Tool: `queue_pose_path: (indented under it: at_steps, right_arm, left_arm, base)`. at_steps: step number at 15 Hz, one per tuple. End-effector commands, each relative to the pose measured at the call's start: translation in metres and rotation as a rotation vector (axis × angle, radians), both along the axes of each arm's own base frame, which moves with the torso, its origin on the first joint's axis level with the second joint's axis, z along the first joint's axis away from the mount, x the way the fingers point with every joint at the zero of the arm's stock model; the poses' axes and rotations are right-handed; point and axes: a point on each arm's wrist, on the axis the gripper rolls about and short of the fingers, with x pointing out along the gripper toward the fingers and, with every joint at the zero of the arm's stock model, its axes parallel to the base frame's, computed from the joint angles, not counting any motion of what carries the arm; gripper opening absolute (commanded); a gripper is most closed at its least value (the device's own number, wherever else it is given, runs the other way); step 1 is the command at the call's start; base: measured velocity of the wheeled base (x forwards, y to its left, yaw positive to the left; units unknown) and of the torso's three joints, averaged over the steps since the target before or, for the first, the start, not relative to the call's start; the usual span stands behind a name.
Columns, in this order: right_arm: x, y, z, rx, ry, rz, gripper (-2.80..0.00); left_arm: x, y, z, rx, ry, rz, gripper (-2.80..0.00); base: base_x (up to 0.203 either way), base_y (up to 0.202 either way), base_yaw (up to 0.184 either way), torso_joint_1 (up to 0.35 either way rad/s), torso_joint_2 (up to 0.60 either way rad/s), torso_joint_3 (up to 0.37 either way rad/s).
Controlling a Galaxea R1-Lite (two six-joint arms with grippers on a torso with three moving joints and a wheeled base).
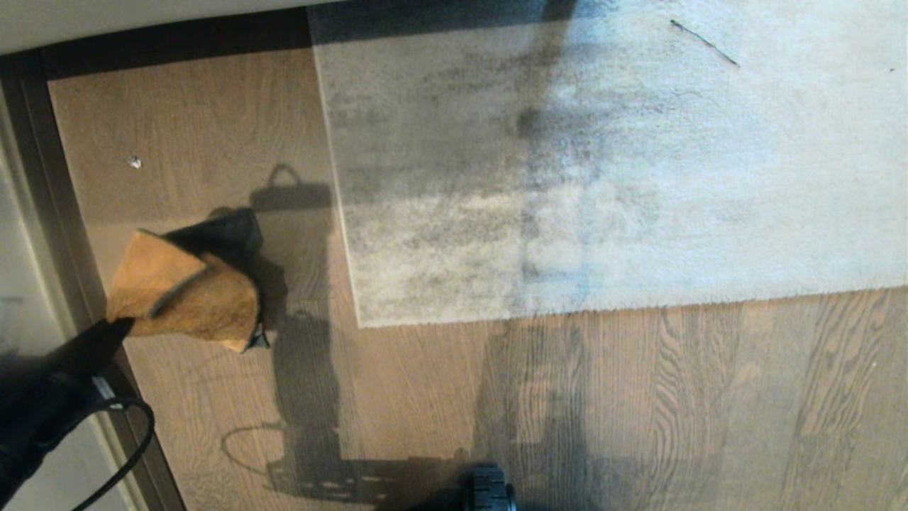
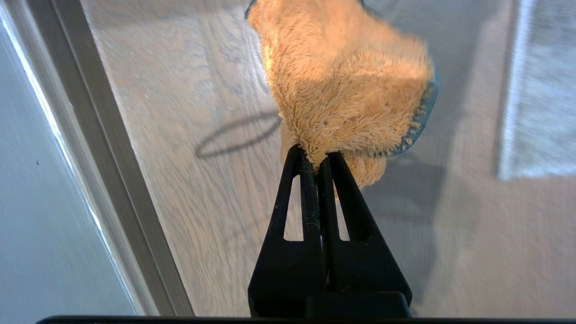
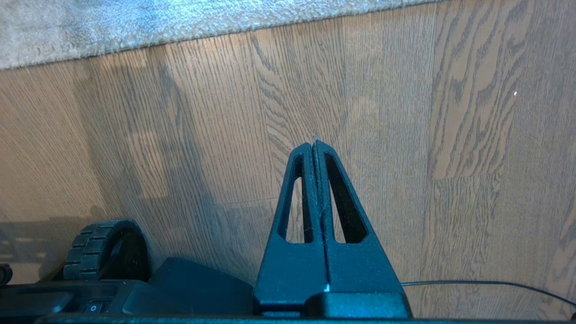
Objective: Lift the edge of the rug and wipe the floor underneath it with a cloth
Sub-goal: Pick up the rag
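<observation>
Brown plank floor (image 1: 213, 121) fills the room, with the grey rug's corner (image 1: 362, 323) lying flat on it, nothing lifted yet. My left fingers (image 2: 319, 159) are clenched on the cloth (image 1: 188, 287), holding it off the floor near the skirting (image 1: 64, 213), well apart from the rug edge (image 1: 340, 213). My right fingers (image 3: 315, 144) are pressed together, empty, parked well above the floor, short of the rug's near border. Next, I judge, the right must open, pinch that corner and raise it, so I can wipe under.
</observation>
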Motion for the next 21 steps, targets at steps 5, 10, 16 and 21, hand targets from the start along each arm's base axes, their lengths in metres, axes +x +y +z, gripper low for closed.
queue_pose_path:
  at_steps: [5,10,16,21]
  right_arm:
    - [0.000,0.000,0.000,0.001,-0.001,0.000,-2.80]
    - [0.000,0.000,0.000,0.001,-0.001,0.000,-2.80]
    - [0.000,0.000,0.000,0.001,-0.001,0.000,-2.80]
    - [0.000,0.000,0.000,0.001,-0.001,0.000,-2.80]
  left_arm:
    - [-0.042,-0.010,0.013,0.007,-0.029,-0.017,-2.80]
    - [-0.065,-0.015,0.010,0.001,0.003,-0.014,-2.80]
    - [-0.109,-0.027,-0.008,-0.013,0.069,-0.041,-2.80]
    - [-0.145,-0.032,-0.035,-0.005,0.125,-0.067,-2.80]
  base:
    - [0.000,0.000,0.000,0.000,0.00,0.000]
    - [0.000,0.000,0.000,0.000,0.00,0.000]
    - [0.000,0.000,0.000,0.000,0.00,0.000]
    - [0.000,0.000,0.000,0.000,0.00,0.000]
